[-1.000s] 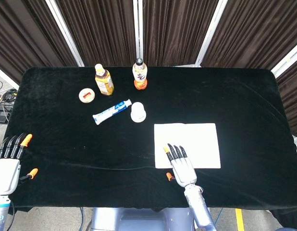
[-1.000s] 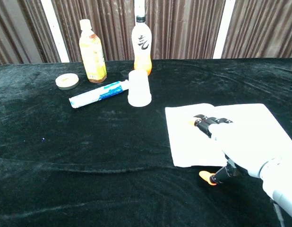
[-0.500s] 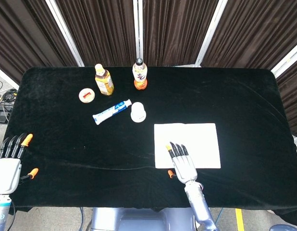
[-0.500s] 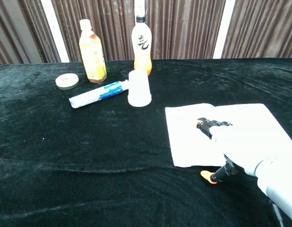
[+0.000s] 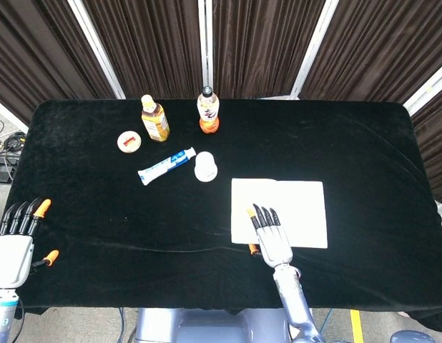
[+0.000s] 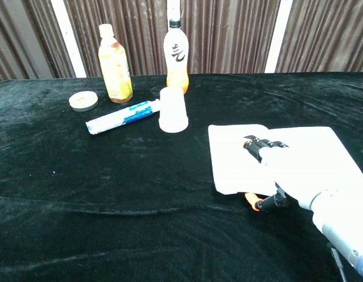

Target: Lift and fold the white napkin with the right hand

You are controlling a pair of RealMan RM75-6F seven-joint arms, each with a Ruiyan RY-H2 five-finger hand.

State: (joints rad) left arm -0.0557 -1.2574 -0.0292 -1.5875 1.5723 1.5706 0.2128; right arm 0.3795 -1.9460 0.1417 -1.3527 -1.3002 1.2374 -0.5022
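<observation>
The white napkin lies on the black table right of centre, and the chest view shows it too. My right hand reaches in from the near edge and rests on the napkin's near left part. Its fingers lie flat on top. The orange thumb tip is tucked under the near edge, which is raised a little off the cloth, so the hand pinches that edge. My left hand hangs off the table's near left corner with fingers apart and holds nothing.
An upturned white cup stands just beyond the napkin's far left corner, with a toothpaste tube to its left. Further back are a yellow bottle, an orange bottle and a small round tin.
The right thumb has slid from beside the napkin to under its near edge. That edge has lifted slightly and the napkin has shifted a little away from me. The left hand has stayed still.
</observation>
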